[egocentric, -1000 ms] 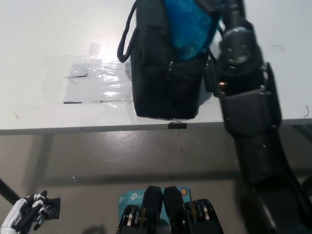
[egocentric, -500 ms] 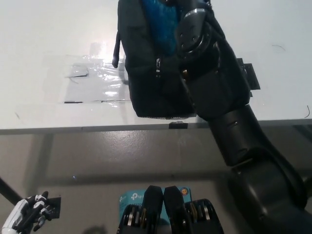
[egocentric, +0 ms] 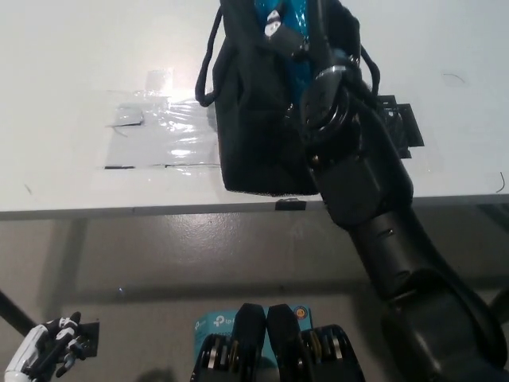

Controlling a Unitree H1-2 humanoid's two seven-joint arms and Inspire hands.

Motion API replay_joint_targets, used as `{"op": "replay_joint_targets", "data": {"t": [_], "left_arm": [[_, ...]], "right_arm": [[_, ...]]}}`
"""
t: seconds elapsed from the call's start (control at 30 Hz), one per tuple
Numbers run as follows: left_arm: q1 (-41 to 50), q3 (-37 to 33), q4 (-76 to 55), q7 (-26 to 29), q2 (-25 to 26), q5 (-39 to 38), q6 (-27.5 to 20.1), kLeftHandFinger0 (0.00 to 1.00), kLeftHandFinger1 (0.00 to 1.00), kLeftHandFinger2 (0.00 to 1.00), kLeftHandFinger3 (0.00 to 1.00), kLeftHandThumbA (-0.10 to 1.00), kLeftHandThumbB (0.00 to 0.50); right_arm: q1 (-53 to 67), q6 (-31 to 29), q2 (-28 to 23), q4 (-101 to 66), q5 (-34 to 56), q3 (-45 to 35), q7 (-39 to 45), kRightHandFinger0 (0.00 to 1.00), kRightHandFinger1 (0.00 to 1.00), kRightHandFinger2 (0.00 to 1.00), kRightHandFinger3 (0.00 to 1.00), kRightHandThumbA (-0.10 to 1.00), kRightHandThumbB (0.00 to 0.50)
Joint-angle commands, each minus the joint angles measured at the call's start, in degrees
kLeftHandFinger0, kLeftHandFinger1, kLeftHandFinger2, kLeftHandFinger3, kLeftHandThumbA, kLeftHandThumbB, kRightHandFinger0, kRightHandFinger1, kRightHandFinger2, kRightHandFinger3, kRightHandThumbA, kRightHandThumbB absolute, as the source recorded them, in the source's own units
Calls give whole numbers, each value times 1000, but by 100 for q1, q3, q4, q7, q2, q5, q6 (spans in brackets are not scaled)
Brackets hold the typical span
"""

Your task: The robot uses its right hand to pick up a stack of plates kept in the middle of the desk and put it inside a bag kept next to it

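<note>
A black bag (egocentric: 254, 135) stands upright on the white desk (egocentric: 71, 64) near its front edge, its mouth facing up. Blue plates (egocentric: 296, 32) show inside the mouth at the top of the head view. My black right arm (egocentric: 358, 183) rises from the bottom right and lies across the bag's right half. My right hand (egocentric: 278, 36) is at the bag's mouth, over the blue plates, and its grip is hidden. My white left hand (egocentric: 44, 354) rests low at the bottom left, away from the desk, holding nothing.
A clear plastic sheet (egocentric: 159, 135) is taped flat on the desk left of the bag. Black tape marks (egocentric: 402, 123) lie right of the bag. The desk's front edge (egocentric: 159, 210) runs across the middle, with grey floor (egocentric: 159, 263) below.
My right forearm has swung left from beside the bag to over its right half, and the hand now sits lower in the bag's mouth. The bag's top and strap shifted slightly.
</note>
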Motion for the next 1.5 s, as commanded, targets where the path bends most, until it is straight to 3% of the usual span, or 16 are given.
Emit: {"op": "replay_joint_targets", "data": {"t": [0.0,0.23,0.37,0.6,0.77,0.87,0.9,0.93,0.97,1.0,1.03,1.13,1.23,1.27,1.3,1.47], "left_arm": [[-30,-10,-128,-156,63,-75,-84,21,261,418,454,483,500],[-47,-66,-143,-175,49,-49,-110,9,264,425,467,476,500],[-61,-63,-99,-162,50,-67,-112,2,254,413,456,465,500],[-68,-76,-60,-157,67,-38,-126,19,263,416,451,477,500],[-31,-117,-38,-165,5,-8,-164,21,262,420,453,460,500],[-13,-126,-23,-180,-12,-24,-199,15,257,428,465,457,500],[-6,-122,-26,-176,-6,-25,-190,16,265,432,467,450,500],[5,-123,-38,-194,6,-34,-198,16,271,448,464,451,500],[18,-138,-59,-215,17,-26,-225,15,272,452,462,453,500],[21,-140,-66,-210,17,-23,-223,15,264,445,465,455,500],[24,-139,-76,-203,15,-27,-211,14,261,443,466,455,500],[2,-155,0,-235,11,-30,-269,19,272,460,476,452,500],[2,-161,1,-233,13,-36,-271,20,273,461,474,450,500],[14,-167,-21,-213,17,-24,-246,27,282,458,470,447,500],[32,-175,-56,-184,22,-5,-208,31,284,458,469,446,500],[14,-190,-24,-175,24,2,-218,17,268,442,452,453,500]], "right_arm": [[63,-31,105,218,-275,42,-278,0,6,373,400,-100,54],[242,-31,316,288,-95,45,-321,0,1,326,405,-100,48],[131,-31,544,409,94,-165,-507,0,79,473,636,-100,34],[-16,-31,612,674,141,-526,-476,0,28,386,386,-100,28],[254,-31,470,591,163,-536,-396,0,164,523,588,-100,0],[304,-31,475,608,176,-664,-555,0,224,576,499,-100,0],[307,-31,442,659,164,-608,-614,2,261,613,505,-100,0],[273,-31,422,756,83,-606,-545,89,367,747,747,-100,5],[208,-31,387,881,-98,-716,-180,463,815,1000,1000,-93,6],[177,-31,385,924,-220,-789,-4,898,1000,1000,1000,-25,66],[143,-31,386,979,-382,-843,113,1000,1000,1000,1000,1,78],[139,-31,334,909,-1564,-825,823,1000,1000,1000,1000,519,275],[152,-31,370,859,-1762,-925,931,1000,1000,1000,1000,545,285],[123,-31,368,780,-1994,-944,1030,1000,1000,1000,1000,735,457],[76,-31,356,672,-2309,-949,1160,1000,1000,1000,1000,809,498],[-152,-31,262,531,-2552,-881,1442,1000,1000,1000,1000,911,500]]}}
